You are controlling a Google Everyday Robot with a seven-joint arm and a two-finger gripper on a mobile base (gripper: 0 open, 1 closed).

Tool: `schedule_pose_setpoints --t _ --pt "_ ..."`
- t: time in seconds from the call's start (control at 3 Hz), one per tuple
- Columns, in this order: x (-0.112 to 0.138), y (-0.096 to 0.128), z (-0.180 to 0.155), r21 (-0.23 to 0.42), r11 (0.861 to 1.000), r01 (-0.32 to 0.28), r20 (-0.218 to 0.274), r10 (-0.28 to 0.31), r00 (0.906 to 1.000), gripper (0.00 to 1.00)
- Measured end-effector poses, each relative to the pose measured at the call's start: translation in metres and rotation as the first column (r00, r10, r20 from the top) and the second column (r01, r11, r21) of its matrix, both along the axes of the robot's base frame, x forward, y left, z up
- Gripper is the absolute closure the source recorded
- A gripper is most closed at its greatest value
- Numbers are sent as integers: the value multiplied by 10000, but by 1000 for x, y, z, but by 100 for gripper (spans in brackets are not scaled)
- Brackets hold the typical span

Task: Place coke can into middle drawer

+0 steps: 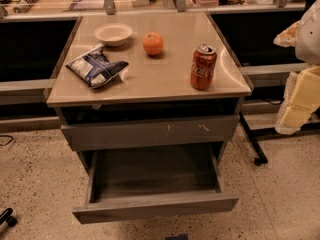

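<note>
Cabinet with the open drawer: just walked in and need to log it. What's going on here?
Nothing is being handled yet. The red-orange Coca-Cola can stands upright on the beige cabinet top, near its right edge. The wide grey middle drawer below is pulled open. The robot's pale gripper hangs off to the right, apart from the can.

White Coca-Cola script runs up the coke can (203,67), near the front right corner of the bench (160,79). Print on the blue-and-white bag (96,66) by the left edge is unreadable. The gripper (300,101) hangs beyond the bench's right edge.
</note>
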State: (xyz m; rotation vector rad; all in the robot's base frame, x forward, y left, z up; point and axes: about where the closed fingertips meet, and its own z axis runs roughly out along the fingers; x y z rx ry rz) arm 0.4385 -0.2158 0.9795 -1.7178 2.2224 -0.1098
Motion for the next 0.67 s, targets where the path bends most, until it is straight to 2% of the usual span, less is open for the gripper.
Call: schedule_pose_setpoints --t 0.67 --pt "9 -3 1 153 9999 36 107 -38 9999 0"
